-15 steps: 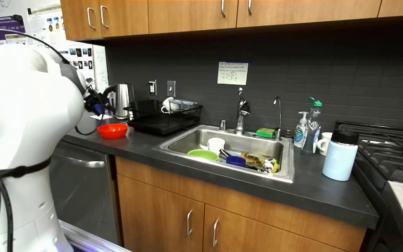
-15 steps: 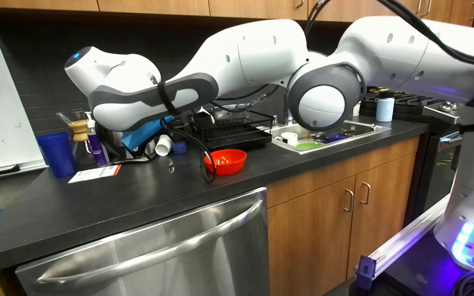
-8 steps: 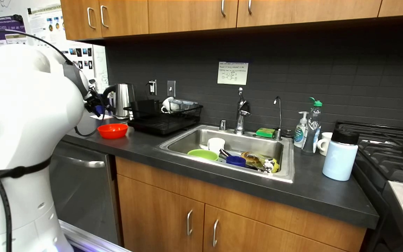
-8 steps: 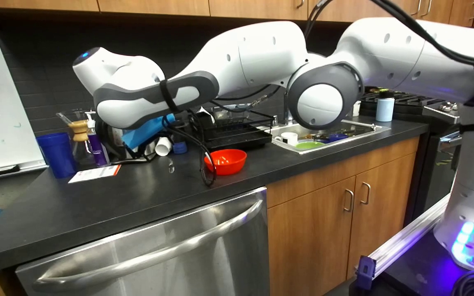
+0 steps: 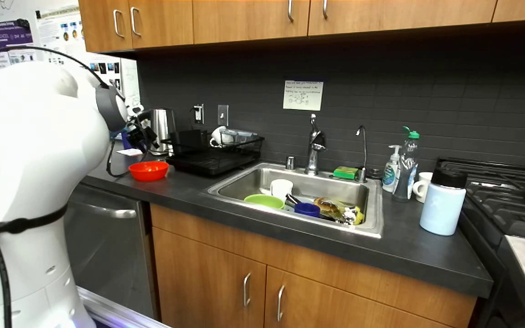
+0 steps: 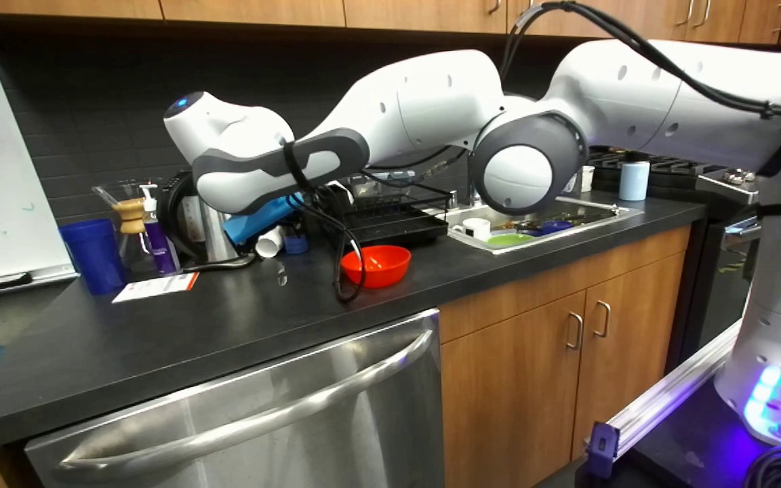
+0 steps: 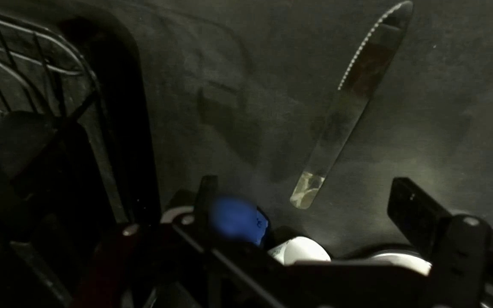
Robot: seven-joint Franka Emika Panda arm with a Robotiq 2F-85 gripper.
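Plainly, the black two-fingered hand (image 7: 304, 182) stands spread and empty above the dark grey tabletop (image 7: 456, 107). There a long shiny serrated knife (image 7: 347, 115) lies flat, its rounded end showing between the fingers (image 7: 415, 209) in the wrist view, apart from the black wire dish rack (image 7: 129, 128). This seems a pre-grasp step; gripping would call for lowering and aligning across the knife.

On the tabletop (image 7: 456, 141), the knife (image 7: 345, 115) lies right of the rack (image 7: 126, 119) in the wrist view, the bowl (image 5: 149, 173) left of the sink (image 5: 324, 184) in an exterior view.
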